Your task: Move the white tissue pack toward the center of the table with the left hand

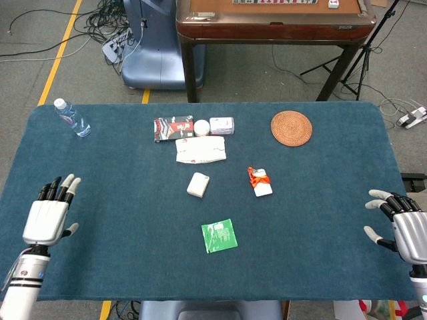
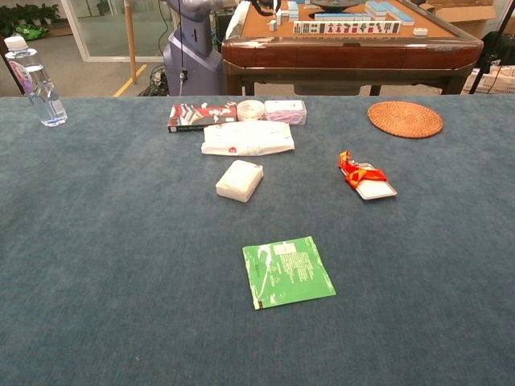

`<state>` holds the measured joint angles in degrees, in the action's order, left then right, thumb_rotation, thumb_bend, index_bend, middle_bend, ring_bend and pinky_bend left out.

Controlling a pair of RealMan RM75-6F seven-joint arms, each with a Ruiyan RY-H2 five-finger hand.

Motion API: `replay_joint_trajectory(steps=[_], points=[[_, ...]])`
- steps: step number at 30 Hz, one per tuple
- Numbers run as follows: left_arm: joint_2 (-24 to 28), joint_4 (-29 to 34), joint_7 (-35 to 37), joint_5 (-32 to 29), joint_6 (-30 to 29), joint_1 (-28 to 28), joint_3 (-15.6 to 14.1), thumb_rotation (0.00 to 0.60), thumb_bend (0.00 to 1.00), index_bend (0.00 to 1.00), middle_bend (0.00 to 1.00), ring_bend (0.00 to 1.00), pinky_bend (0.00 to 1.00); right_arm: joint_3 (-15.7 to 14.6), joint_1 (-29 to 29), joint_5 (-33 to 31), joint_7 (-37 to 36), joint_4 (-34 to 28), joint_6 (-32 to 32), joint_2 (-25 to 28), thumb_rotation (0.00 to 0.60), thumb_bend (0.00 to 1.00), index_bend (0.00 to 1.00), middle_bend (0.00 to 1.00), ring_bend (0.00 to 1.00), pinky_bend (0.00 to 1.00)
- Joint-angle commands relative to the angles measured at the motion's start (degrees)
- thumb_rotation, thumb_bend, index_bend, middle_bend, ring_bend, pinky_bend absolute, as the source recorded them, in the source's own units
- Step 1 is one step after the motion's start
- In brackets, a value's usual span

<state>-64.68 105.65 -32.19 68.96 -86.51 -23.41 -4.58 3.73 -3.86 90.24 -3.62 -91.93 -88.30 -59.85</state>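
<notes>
The white tissue pack lies flat on the blue table near its middle, nothing touching it. My left hand hovers over the table's near left edge in the head view, fingers spread and empty, far to the left of the pack. My right hand is at the near right edge, fingers apart and holding nothing. Neither hand shows in the chest view.
Behind the pack lie a larger white packet, a dark red box, a small round tin and a clear case. An orange-wrapped item, a green sachet, a woven coaster and a water bottle are also on the table.
</notes>
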Motion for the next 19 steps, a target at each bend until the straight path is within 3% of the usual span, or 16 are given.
replay_joint_trajectory(steps=[1, 12, 19], points=[[0.2, -1.0, 3.5, 2.5, -2.8, 3.6, -1.3, 0.600, 0.00, 0.00, 0.00, 0.00, 0.11, -0.1, -0.1, -0.8, 1.1, -0.6, 0.8, 0.3, 0.600, 0.12, 0.43, 0.27, 0.22, 0.30], [-2.6, -9.3, 12.7, 3.7, -3.9, 10.8, -1.0, 0.600, 0.00, 0.00, 0.00, 0.00, 0.11, 0.4, -0.4, -2.8, 3.1, -1.1, 2.0, 0.3, 0.600, 0.10, 0.43, 0.26, 0.22, 0.30], [-2.6, -10.4, 13.1, 5.1, -2.9, 12.0, 0.1, 0.600, 0.00, 0.01, 0.00, 0.00, 0.11, 0.3, -0.5, -2.5, 3.5, -0.9, 2.1, -0.1, 0.600, 0.10, 0.43, 0.26, 0.22, 0.30]])
